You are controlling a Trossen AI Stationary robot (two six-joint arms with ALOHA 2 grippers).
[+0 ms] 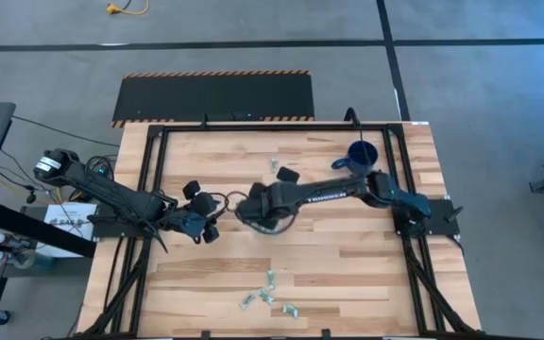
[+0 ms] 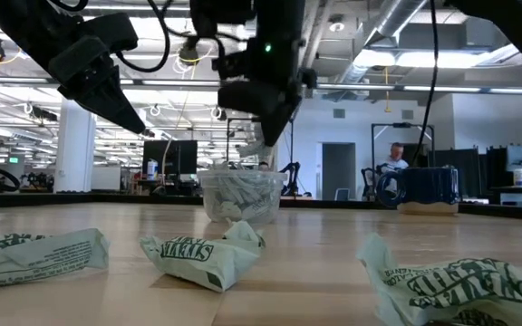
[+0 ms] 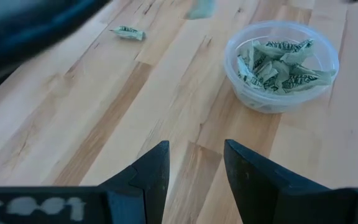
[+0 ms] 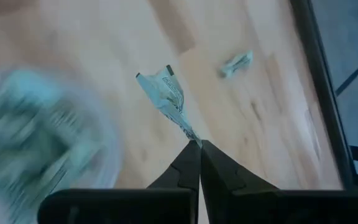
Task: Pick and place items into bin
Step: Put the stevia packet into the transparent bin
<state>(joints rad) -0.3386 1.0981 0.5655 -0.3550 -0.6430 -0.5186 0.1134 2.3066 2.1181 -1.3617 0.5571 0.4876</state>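
The bin, a small clear plastic cup, stands on the wooden table near its middle and holds several green-and-white crinkled items. My right gripper hangs just above the cup, shut on one item. My left gripper is open with nothing between its fingers, to the left of the cup and above the table. More loose items lie near the table's front edge, and one lies toward the far side. My right gripper pinches one pointed end of the item between its two fingertips. The fingers slant down from above. The item sticks out beyond the tips, lifted clear of the table, over the cup's rim.
A dark blue mug stands at the table's far right. A black frame runs around the table's edges. Three items lie close to the low camera. Bare wood lies between the cup and the front items.
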